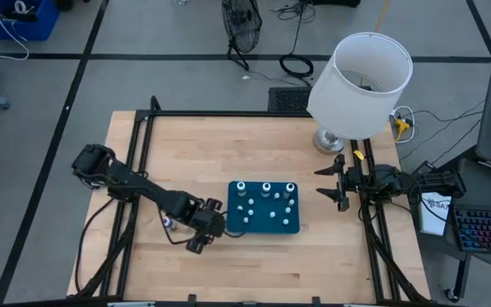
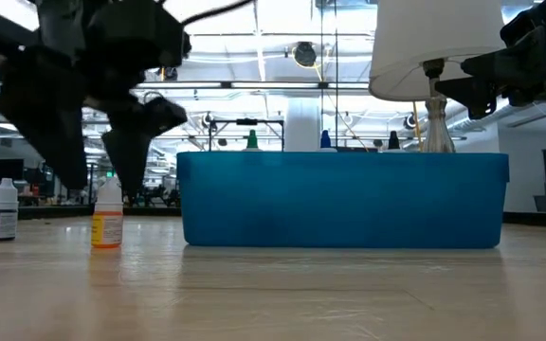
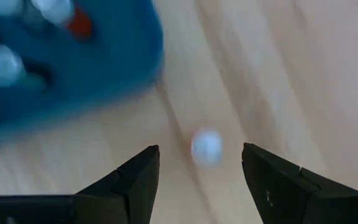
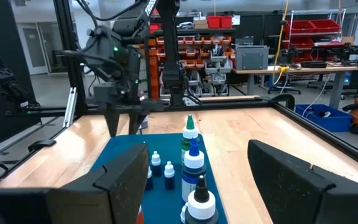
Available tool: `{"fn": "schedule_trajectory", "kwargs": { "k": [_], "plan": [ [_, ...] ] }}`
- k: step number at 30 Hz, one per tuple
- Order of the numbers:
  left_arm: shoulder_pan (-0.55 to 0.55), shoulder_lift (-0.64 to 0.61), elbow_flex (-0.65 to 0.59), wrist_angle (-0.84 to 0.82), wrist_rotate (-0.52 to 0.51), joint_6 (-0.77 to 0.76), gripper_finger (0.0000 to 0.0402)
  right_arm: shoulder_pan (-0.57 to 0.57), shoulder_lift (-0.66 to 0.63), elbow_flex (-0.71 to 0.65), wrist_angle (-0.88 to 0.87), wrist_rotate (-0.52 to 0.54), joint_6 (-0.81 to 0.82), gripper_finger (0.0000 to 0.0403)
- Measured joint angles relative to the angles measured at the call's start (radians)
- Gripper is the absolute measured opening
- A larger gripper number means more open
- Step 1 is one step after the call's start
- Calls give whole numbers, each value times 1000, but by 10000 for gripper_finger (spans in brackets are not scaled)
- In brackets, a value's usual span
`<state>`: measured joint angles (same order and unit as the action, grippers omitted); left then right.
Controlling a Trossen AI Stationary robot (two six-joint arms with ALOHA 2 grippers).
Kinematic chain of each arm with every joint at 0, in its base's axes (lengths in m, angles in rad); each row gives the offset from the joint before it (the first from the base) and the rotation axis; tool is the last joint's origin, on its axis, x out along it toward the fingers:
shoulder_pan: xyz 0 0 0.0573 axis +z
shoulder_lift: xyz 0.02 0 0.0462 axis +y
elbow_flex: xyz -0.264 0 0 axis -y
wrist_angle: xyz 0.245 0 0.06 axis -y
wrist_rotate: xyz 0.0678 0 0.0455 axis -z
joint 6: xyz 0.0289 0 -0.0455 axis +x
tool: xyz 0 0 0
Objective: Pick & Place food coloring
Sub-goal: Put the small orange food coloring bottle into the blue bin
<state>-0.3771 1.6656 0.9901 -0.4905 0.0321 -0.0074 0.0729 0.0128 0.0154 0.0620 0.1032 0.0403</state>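
Note:
The teal tray [image 1: 264,223] lies mid-table with several small food coloring bottles [image 1: 266,187] standing upright in it, pale caps up. My left gripper [image 1: 205,228] hangs open, pointing down, off the tray's near left corner. A yellow-labelled bottle [image 2: 107,224] stands on the table under it, and its white cap [image 3: 207,147] shows between the two fingers with a gap on each side. A purple-labelled bottle [image 2: 1,215] stands on the table farther left [image 1: 169,223]. My right gripper [image 1: 335,183] waits open at the table's right edge, facing the tray [image 4: 166,152].
A lamp with a white shade [image 1: 361,85] stands on its metal base [image 1: 328,141] at the table's far right corner, close to the right arm. Black frame rails [image 1: 135,170] run along the table's sides. Bare wood [image 1: 254,273] lies on the near side of the tray.

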Motion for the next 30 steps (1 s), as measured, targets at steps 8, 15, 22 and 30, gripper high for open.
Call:
{"fn": "schedule_trajectory", "kwargs": {
  "k": [8,15,22,30],
  "plan": [
    [18,53,-1,12,75,3,230,0,10,0,29,0,0,263],
    [17,52,-1,16,76,21,230,0,13,0,32,0,0,263],
    [19,52,0,21,72,53,230,0,13,0,32,0,0,263],
    [37,52,0,27,-9,11,230,0,13,0,32,0,0,263]
  ]
}}
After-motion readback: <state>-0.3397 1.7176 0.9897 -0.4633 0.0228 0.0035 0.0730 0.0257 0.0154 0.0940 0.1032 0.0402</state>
